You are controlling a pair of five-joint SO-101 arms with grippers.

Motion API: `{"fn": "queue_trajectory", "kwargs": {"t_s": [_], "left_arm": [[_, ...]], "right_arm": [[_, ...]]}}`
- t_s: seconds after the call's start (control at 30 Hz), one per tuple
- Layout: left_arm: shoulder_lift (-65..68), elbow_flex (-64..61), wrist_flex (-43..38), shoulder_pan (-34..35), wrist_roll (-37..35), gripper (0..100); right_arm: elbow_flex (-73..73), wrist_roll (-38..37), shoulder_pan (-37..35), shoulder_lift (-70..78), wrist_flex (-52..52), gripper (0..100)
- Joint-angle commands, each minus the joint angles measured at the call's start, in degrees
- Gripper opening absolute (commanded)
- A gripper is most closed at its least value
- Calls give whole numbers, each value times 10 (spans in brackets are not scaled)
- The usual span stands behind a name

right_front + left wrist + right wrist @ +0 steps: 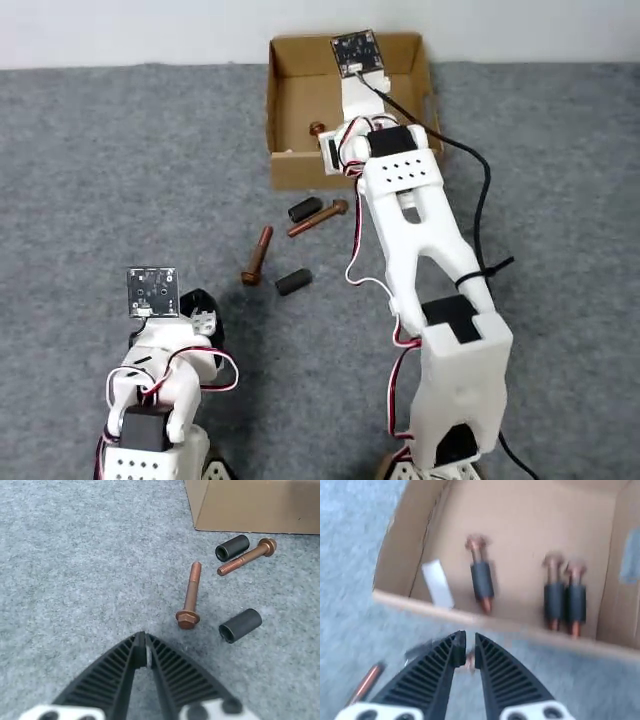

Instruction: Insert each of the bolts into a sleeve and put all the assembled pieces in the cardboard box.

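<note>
At the left gripper (pixel 142 647): closed tip to tip, gripping nothing, poised low over the grey carpet (pixel 75 555). Just ahead of the tips, found one bolt (pixel 190 592) lying flat with its head nearest the gripper. Beside that head, noted a black sleeve (pixel 240 625) on its side, apart from the bolt. Farther out, logged a second sleeve (pixel 232 547) and a second bolt (pixel 247 556) lying close alongside each other, contact not determinable, both just in front of the outer wall of the cardboard box (pixel 260 505). Recorded both loose bolts as outside their sleeves.

At the right gripper (pixel 467 645): all but closed, with a thin slit left between the tips and nothing gripped. Positioned at the near wall of the box, on the carpet side. Beyond the tips, on the box floor, counted three assembled pieces (pixel 481 577), each a bolt through a black sleeve. Found one lying alone next to a white slip (pixel 437 583), and the other two side by side toward the opposite wall.

From above, confirmed the left arm low at the table's near edge, well apart from the box, and the right arm stretched forward over the box's front wall.
</note>
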State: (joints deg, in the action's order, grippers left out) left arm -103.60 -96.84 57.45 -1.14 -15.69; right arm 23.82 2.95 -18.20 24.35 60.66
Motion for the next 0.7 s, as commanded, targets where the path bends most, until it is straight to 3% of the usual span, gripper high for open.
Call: {"fn": "queue_trajectory", "kwargs": {"t_s": [0.0, 0.5, 0.67], "left_arm": [[-5, 4, -13, 0, 4, 5], [-5, 4, -15, 8, 4, 5], [-5, 4, -49, 87, 3, 5]], "right_arm": [[28, 40, -15, -53, 77, 11], [26, 289, -135, -38, 331, 16], [28, 371, -175, 15, 350, 17]]}}
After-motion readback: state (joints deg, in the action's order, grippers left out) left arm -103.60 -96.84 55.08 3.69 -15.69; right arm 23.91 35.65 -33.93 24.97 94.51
